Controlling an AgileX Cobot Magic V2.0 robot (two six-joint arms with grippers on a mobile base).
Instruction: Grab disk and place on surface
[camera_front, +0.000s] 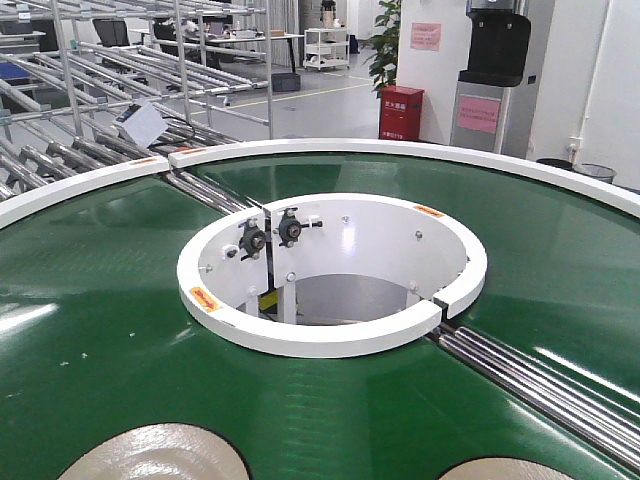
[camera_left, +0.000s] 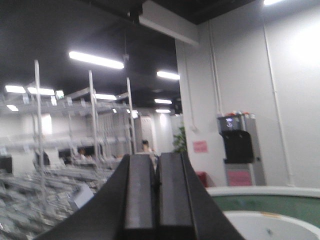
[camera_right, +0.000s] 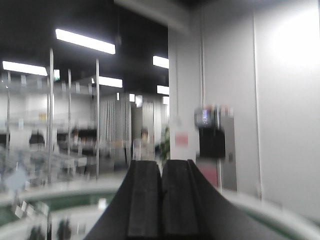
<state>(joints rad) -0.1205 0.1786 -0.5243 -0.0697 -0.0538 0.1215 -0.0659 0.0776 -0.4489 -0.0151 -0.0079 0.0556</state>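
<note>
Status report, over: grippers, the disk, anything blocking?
Left gripper shut, empty. Right gripper shut, empty. Pale disk and second disk on green belt, untouched. Nothing blocking seen.

Nothing can be read with certainty. At the upper right of the front view, a red cabinet (camera_front: 400, 112) bears white characters (too small to make out). A pink notice (camera_front: 425, 36) on the wall (camera_front: 432, 90), a pink sheet (camera_front: 478, 113) on the grey-and-black machine (camera_front: 498, 45) and orange stickers (camera_front: 203, 297) on the white ring (camera_front: 330, 342) are all illegible.

Looks out past the left gripper (camera_left: 156, 160) at 6 o'clock, its dark fingers (camera_left: 140, 190) pressed together, no gap. Catches green belt (camera_left: 265, 205) under a white rim (camera_left: 260, 191) at 4 o'clock, a drinks machine (camera_left: 237, 150) at 3, metal racks (camera_left: 65, 145) at 9, a ceiling light (camera_left: 96, 60) at 11.
</note>
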